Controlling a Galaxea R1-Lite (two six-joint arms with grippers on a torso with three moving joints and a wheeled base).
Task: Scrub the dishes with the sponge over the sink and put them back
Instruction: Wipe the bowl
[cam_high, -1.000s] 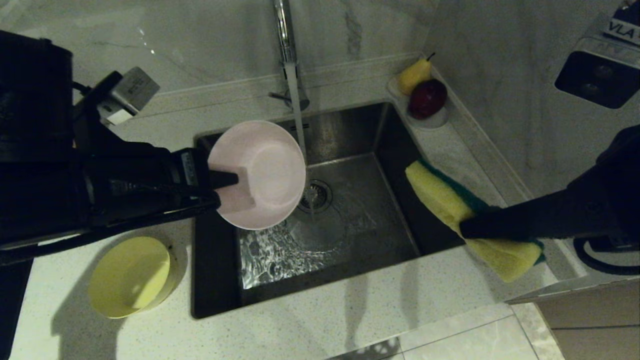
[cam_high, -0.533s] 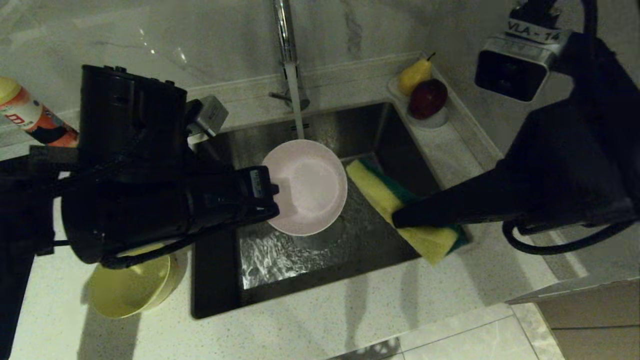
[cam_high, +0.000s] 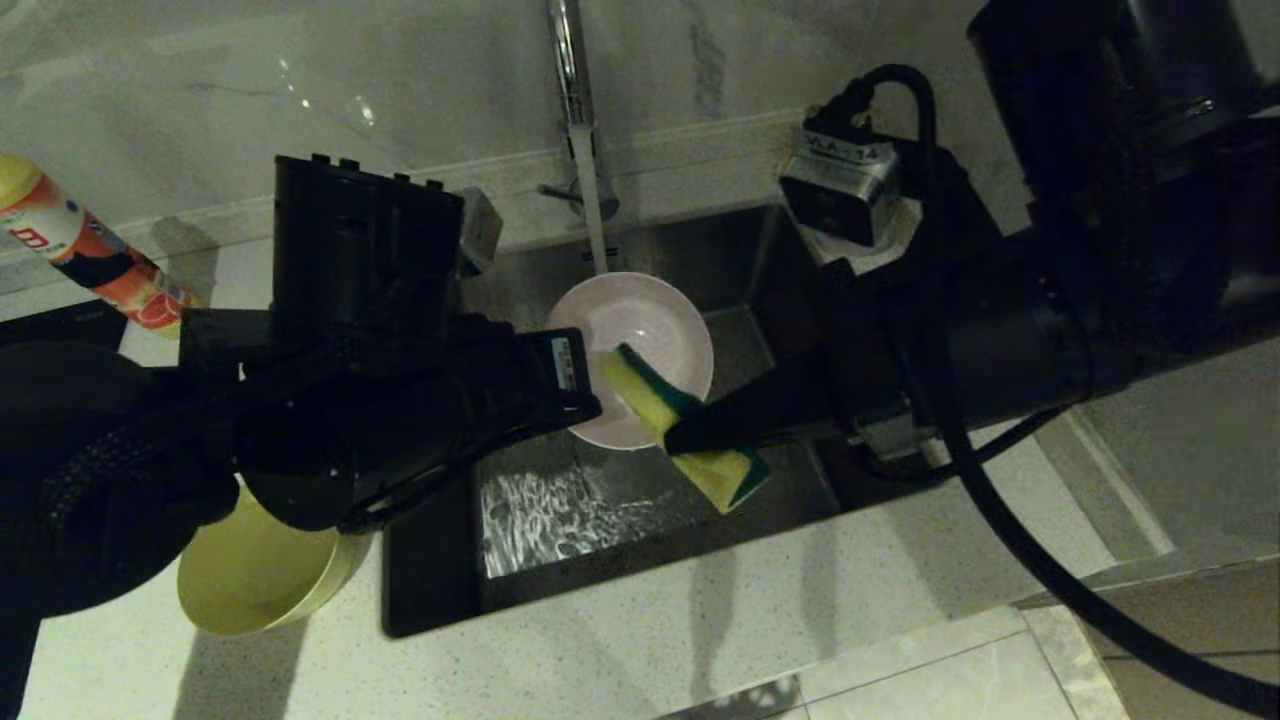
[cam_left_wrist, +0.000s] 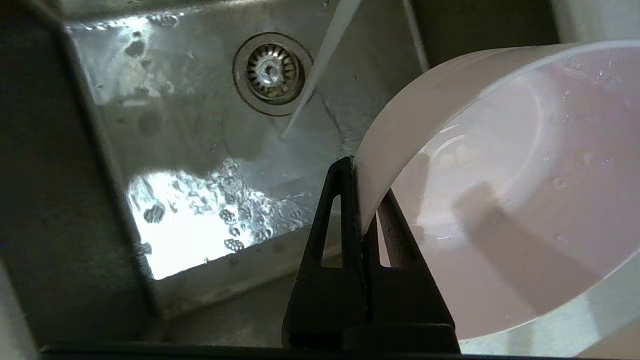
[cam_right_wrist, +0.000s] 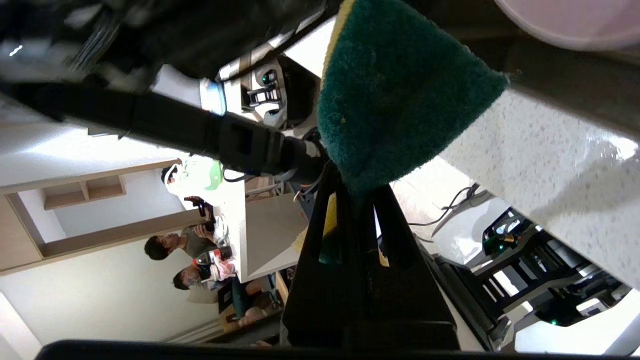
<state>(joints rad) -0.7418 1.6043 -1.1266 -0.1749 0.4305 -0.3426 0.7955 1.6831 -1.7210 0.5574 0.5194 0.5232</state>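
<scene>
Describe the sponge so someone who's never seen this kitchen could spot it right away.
Find the steel sink under the running faucet. Over it the left gripper holds a pink bowl. The sponge is held above that bowl, pinched by the right gripper: yellow foam with a dark green face.

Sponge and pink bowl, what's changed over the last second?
The right end effector carried the sponge from the counter's right side to the pink bowl, which the left end effector moved rightward in front of the stream. Both grips unchanged; yellow bowl stayed put.
</scene>
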